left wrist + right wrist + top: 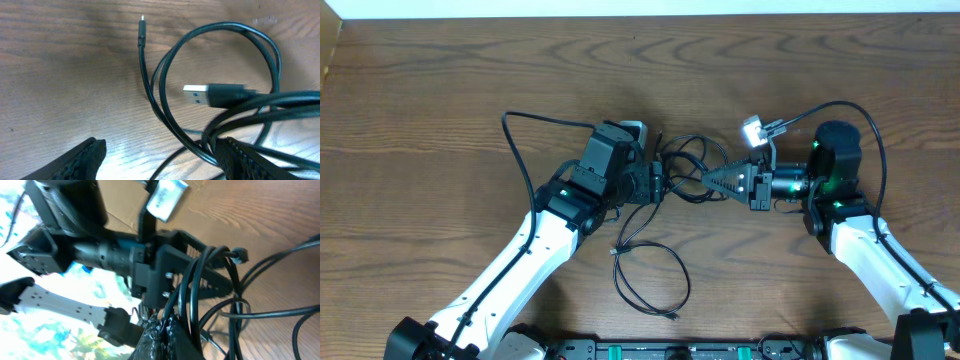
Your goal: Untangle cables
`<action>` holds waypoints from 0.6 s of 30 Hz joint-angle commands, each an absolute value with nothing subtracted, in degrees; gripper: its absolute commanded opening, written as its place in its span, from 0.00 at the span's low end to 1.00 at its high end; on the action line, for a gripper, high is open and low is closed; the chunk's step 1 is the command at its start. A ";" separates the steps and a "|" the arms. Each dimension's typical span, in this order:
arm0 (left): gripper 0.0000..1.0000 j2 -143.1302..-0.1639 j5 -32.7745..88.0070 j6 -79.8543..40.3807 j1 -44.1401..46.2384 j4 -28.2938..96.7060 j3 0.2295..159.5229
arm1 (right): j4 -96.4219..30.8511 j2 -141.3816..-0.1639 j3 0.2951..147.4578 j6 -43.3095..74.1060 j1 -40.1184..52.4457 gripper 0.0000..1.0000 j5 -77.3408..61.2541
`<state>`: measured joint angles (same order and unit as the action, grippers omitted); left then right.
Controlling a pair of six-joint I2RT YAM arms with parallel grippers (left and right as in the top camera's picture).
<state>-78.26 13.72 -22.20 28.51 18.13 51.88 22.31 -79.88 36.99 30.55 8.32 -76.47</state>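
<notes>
- The table (420,100) takes up almost everything seen from above: dark brown wood with long wavy grain running side to side and a few darker knots.
- A pale strip (620,8) runs along the far edge of the table, plain and whitish; I cannot tell whether it is wall or floor.
- At the far left corner a lighter tan edge (328,50) meets the tabletop.
- The light is soft and even, with faint shadows and a bright sheen on the wood in the left wrist view.
- In the right wrist view a tan panel (122,217) with a crease stands beyond the table, and beside it is a blurred blue-and-white patch (100,285).
</notes>
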 commanded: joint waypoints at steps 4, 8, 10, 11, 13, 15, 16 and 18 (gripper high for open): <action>0.76 -79.35 19.20 -39.55 28.47 15.94 51.59 | 31.00 -79.48 37.52 39.77 8.08 0.01 -80.49; 0.77 -80.25 26.61 -42.28 28.47 11.27 51.59 | 33.17 -79.48 37.52 41.63 8.08 0.01 -80.55; 0.77 -81.03 28.12 -45.06 28.47 10.20 51.59 | 33.76 -79.48 37.52 41.78 8.08 0.01 -80.53; 0.77 -81.52 28.14 -46.89 28.47 10.15 51.59 | 33.87 -79.48 37.52 41.78 8.08 0.01 -80.53; 0.77 -82.78 28.16 -50.19 28.47 10.15 51.59 | 34.13 -79.48 37.52 42.57 8.08 0.01 -80.53; 0.68 -84.05 29.28 -51.81 28.47 10.04 51.59 | 34.48 -79.48 37.52 42.87 8.05 0.01 -80.53; 0.52 -84.68 29.89 -52.25 28.47 9.91 51.59 | 35.05 -79.48 37.52 42.87 8.05 0.01 -80.55; 0.24 -86.04 31.22 -53.63 28.47 9.89 51.59 | 36.14 -79.48 37.52 43.31 8.05 0.01 -80.49</action>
<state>-83.81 27.35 -48.88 28.53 10.00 51.88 34.61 -79.85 37.01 42.00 8.32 -79.33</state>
